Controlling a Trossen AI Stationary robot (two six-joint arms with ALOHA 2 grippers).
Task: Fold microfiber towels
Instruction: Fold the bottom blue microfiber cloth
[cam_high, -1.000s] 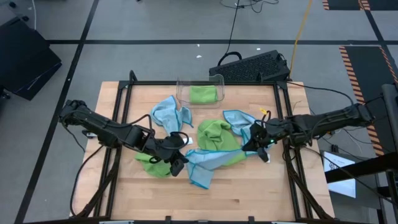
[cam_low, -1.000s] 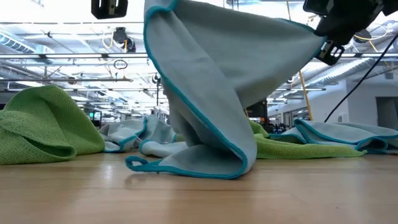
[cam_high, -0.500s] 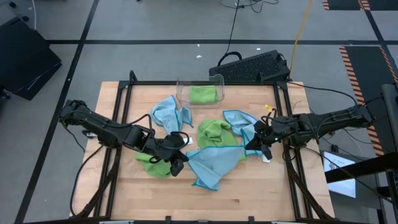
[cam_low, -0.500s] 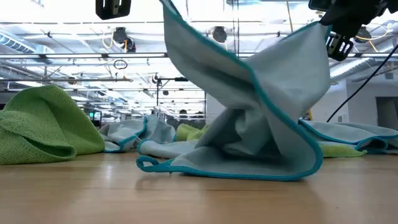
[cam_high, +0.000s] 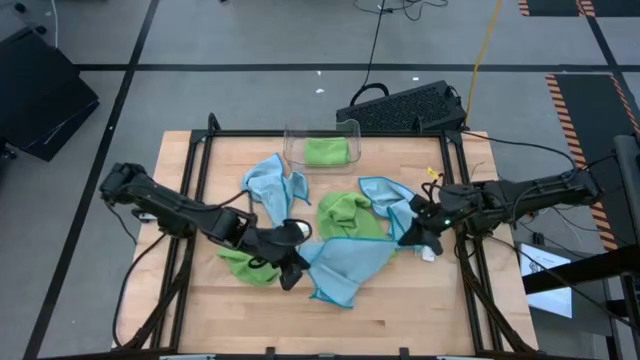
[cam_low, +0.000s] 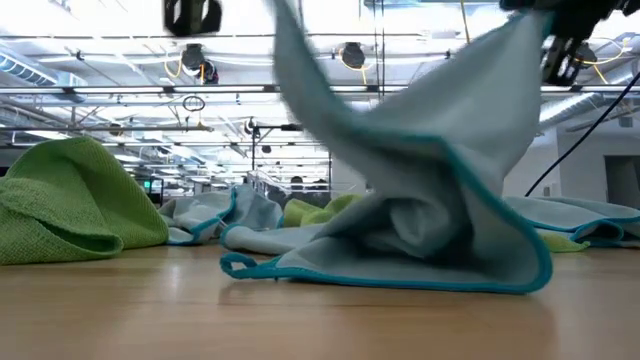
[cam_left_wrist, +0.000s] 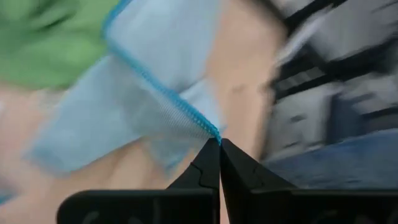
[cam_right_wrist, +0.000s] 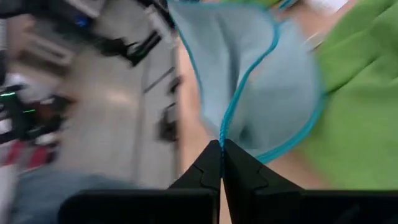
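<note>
Held towel: light blue towel, lifted at two corners, its middle sagging onto the surface near the front edge, centre.
Left hand: pinched tight on the towel's left corner.
Right hand: clamped on the opposite corner, toward the right edge.
Orientation: long axis runs left to right between the two hands; the slack belly hangs toward the front edge.
Other towels: green towel beside the left hand; green towel and blue towel mid-surface; blue towel toward the back.
Bin: at the back edge, a green cloth inside.
Step advice: likely spreading; draw the corners apart evenly until the sag flattens, then lay it clear of the neighbours.
</note>
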